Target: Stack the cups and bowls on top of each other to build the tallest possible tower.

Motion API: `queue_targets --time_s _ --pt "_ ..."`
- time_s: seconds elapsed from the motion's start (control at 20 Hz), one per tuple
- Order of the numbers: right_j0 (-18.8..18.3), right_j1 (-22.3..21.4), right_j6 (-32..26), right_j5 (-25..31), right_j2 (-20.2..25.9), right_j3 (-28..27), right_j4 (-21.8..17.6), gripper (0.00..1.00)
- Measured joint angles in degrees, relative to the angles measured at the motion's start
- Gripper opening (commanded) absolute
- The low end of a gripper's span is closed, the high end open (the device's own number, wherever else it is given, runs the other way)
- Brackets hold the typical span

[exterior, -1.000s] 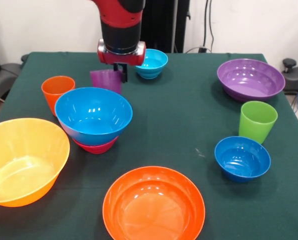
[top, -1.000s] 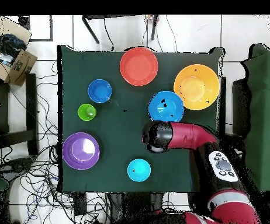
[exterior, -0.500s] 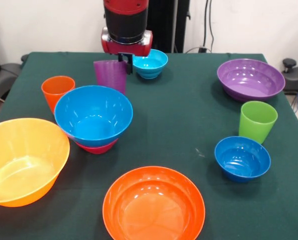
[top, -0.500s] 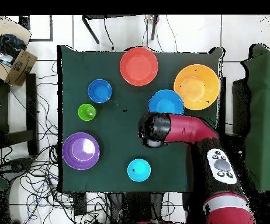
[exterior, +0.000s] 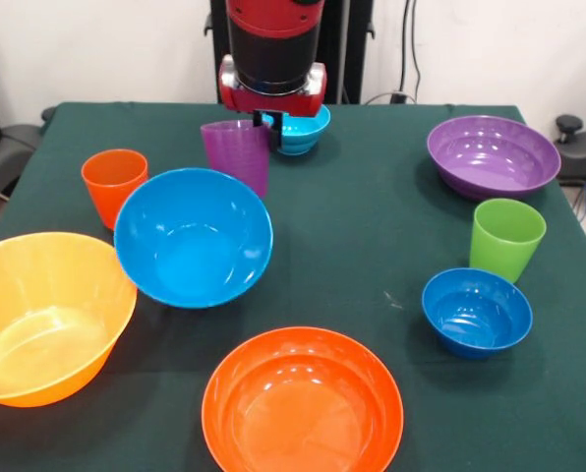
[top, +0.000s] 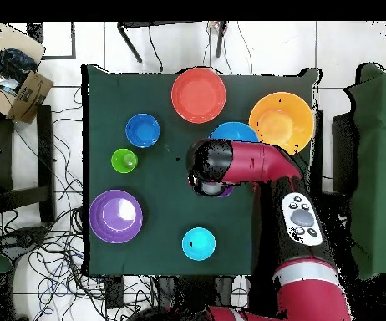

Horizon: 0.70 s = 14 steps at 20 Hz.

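My gripper (exterior: 266,121) is shut on the rim of the purple cup (exterior: 236,153), which hangs upright just behind the sky-blue bowl (exterior: 193,238). That bowl is tipped toward the camera and hides whatever is under it. To its left stand the orange cup (exterior: 112,182) and the yellow-orange bowl (exterior: 43,315). The orange-red bowl (exterior: 303,398) lies at the front. On the right are the dark blue bowl (exterior: 476,311), lime green cup (exterior: 507,238) and purple bowl (exterior: 492,154). The cyan bowl (exterior: 306,133) sits behind the gripper. In the overhead view the arm (top: 238,163) covers the purple cup except a sliver (top: 224,191).
The green table cloth (exterior: 372,226) has open room in the middle between the sky-blue bowl and the lime green cup. In the overhead view a cardboard box (top: 31,92) and cables lie on the floor beyond the table's left edge.
The gripper has carried the purple cup rightward and higher in the front view. The sky-blue bowl has tipped toward the camera, and the red bowl under it no longer shows.
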Motion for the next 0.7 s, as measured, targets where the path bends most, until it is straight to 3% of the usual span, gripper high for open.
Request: queue_targets --time_s 0.7 --pt "0.95 2.85 0.00 4.70 0.00 -9.32 1.59 0.00"
